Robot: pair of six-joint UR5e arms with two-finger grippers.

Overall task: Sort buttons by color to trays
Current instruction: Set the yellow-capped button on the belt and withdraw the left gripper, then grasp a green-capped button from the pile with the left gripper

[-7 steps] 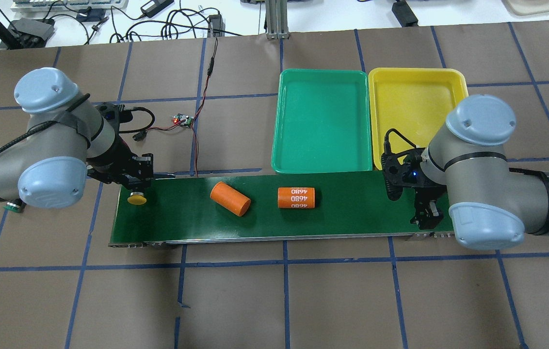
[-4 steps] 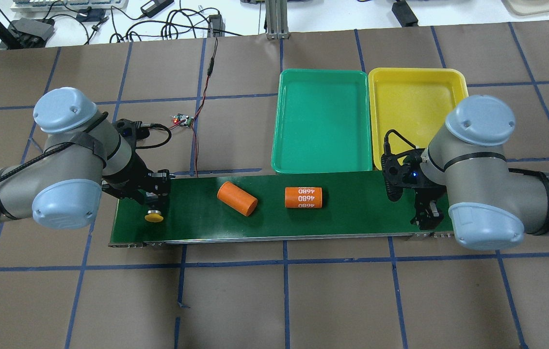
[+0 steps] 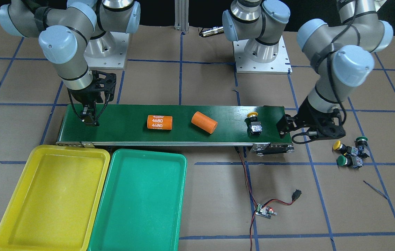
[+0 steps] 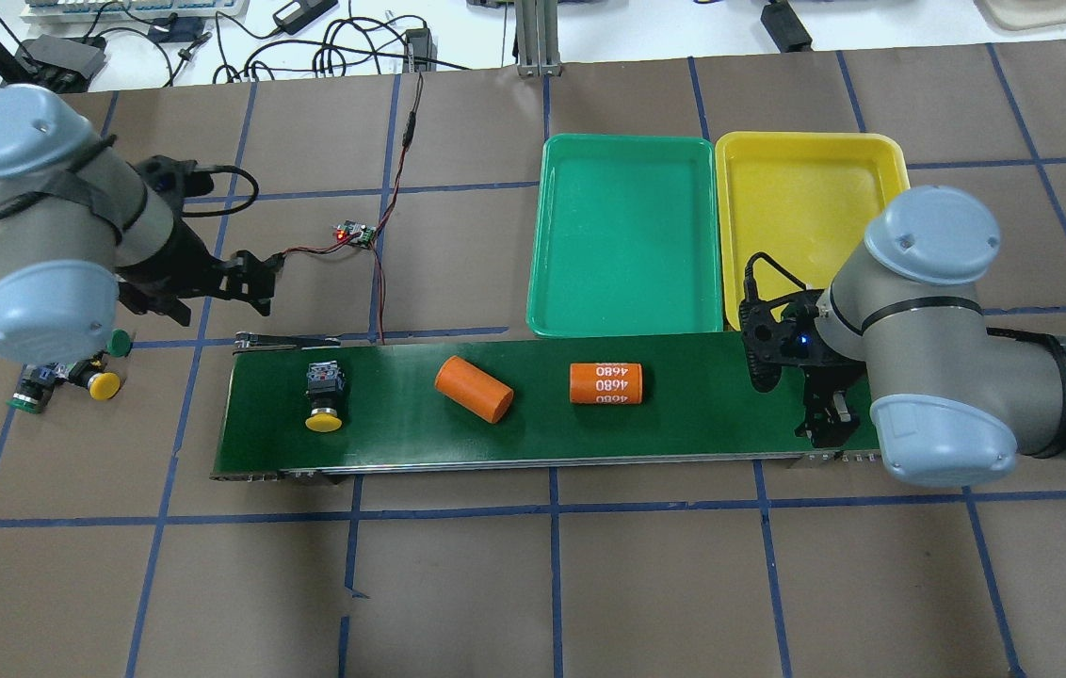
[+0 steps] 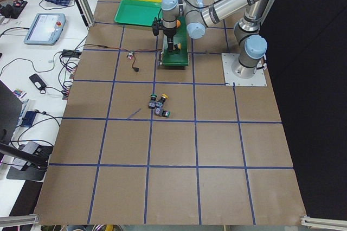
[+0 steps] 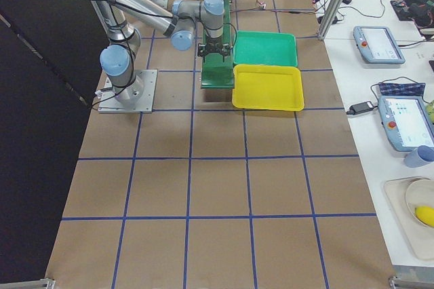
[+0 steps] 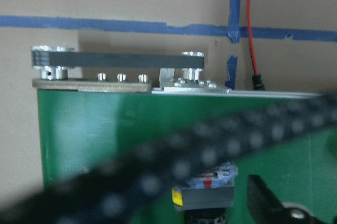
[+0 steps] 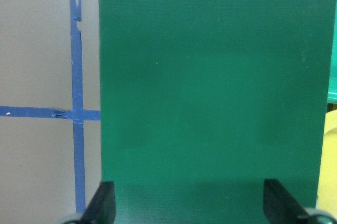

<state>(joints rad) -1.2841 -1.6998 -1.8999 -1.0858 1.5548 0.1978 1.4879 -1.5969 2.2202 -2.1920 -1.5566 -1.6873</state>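
While a yellow button point(image 4: 324, 405) shares the belt point(image 4: 702, 414), orange cylinder point(image 4: 605, 383), printed 4680

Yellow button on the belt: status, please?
Left tool open at belt end; right tool open over other end. Yellow button lying loose on belt. Orange cylinders between it and right tool.

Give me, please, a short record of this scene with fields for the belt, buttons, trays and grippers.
Belt: conveyor belt carries one yellow button, cap toward the robot, and two orange cylinders.
Off belt: three buttons grouped on the table past the belt's left end.
Trays: green tray and yellow tray, both empty.
Left gripper: open, off the belt's left end, holding nothing.
Right gripper: open, over the belt's other end.
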